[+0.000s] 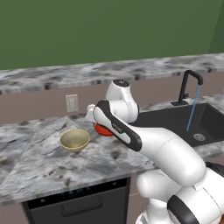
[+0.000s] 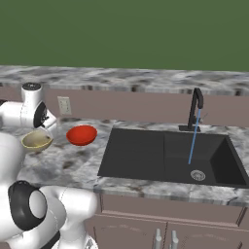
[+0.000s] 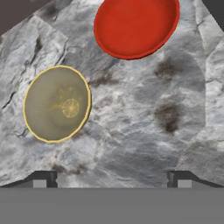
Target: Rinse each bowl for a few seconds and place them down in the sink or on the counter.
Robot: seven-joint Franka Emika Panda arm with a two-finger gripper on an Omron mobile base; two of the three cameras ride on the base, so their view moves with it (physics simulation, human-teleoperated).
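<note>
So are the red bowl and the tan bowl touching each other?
Apart. The hand view shows a strip of bare marbled counter between the red bowl and the tan bowl; their rims do not meet.

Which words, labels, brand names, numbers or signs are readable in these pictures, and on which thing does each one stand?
None can be read.
Small marking on the dark band of the robot arm: too small and blurred to read.
Tiny blue lights on the dishwasher panel under the counter: no legible characters.
</note>
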